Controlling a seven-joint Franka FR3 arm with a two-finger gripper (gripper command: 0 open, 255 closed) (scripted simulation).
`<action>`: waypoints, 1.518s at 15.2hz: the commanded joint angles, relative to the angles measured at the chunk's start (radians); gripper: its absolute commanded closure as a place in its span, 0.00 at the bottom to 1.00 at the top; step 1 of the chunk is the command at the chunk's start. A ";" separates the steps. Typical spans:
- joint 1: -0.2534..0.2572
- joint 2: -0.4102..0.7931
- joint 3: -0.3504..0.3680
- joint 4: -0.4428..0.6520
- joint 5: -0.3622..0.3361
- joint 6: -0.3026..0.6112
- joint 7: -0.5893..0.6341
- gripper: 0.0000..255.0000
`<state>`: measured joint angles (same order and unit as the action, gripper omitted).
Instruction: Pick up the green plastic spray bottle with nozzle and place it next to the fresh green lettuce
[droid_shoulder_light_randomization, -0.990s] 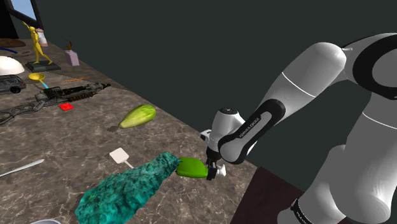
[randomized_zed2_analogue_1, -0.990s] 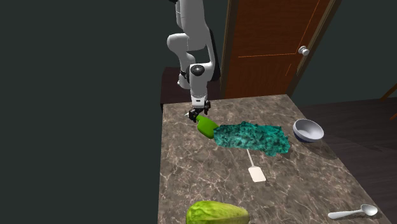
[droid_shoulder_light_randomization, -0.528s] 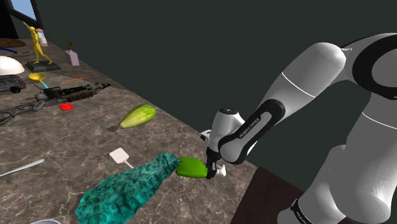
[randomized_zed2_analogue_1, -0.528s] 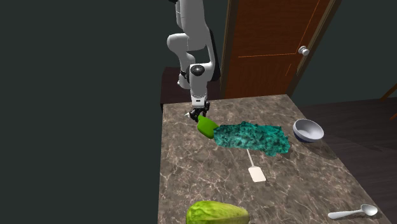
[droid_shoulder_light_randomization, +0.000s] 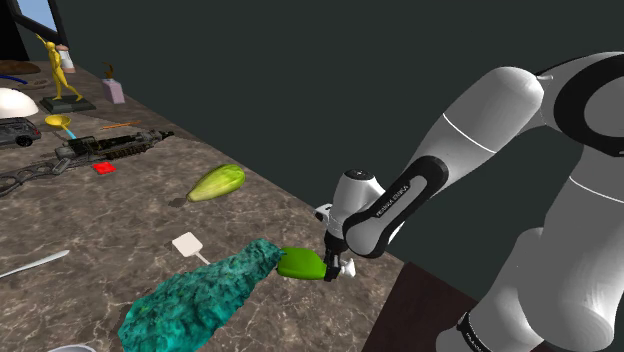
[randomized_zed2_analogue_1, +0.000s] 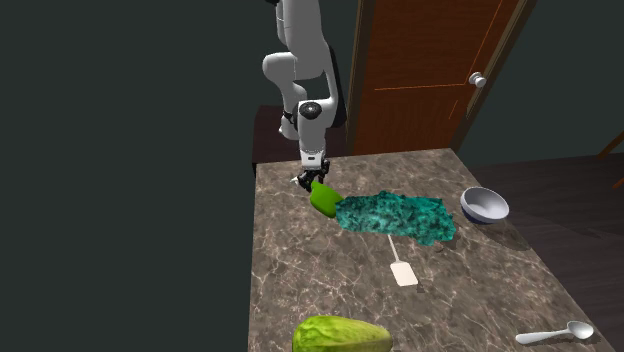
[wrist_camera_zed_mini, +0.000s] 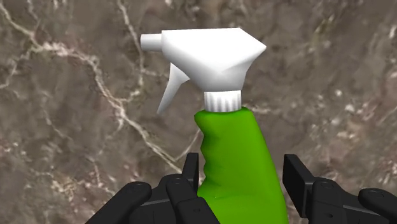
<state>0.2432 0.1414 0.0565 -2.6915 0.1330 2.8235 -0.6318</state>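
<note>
The green spray bottle (wrist_camera_zed_mini: 238, 165) with a white nozzle (wrist_camera_zed_mini: 203, 54) lies on its side on the marble counter (droid_shoulder_light_randomization: 120, 215), close to the edge by the arm. My gripper (wrist_camera_zed_mini: 242, 172) is shut on the bottle's green body, one black finger (wrist_camera_zed_mini: 191, 172) on each side. The shoulder view has the gripper (droid_shoulder_light_randomization: 335, 268) at the bottle's (droid_shoulder_light_randomization: 300, 264) nozzle end, away from a teal crumpled mass. The pale green lettuce (droid_shoulder_light_randomization: 217, 182) lies farther along the counter. In the second exterior view the lettuce (randomized_zed2_analogue_1: 340, 335) is at the near edge, far from the bottle (randomized_zed2_analogue_1: 324, 198) and the gripper (randomized_zed2_analogue_1: 312, 183).
A teal crumpled mass (randomized_zed2_analogue_1: 395, 215) lies beside the bottle, and a small white paddle (randomized_zed2_analogue_1: 403, 272) past it. A bowl (randomized_zed2_analogue_1: 484, 205) and a spoon (randomized_zed2_analogue_1: 555, 334) sit toward the second exterior view's right. A dark tool (droid_shoulder_light_randomization: 110, 145), a red square (droid_shoulder_light_randomization: 104, 168) and a yellow figurine (droid_shoulder_light_randomization: 58, 70) are at the far end.
</note>
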 joint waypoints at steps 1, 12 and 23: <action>0.001 -0.017 -0.001 -0.002 -0.003 -0.015 0.003 1.00; 0.000 -0.200 -0.006 -0.005 -0.026 -0.194 0.027 1.00; -0.004 -0.354 -0.008 0.024 -0.040 -0.378 0.042 1.00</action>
<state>0.2407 -0.1950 0.0501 -2.6706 0.0949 2.4669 -0.5898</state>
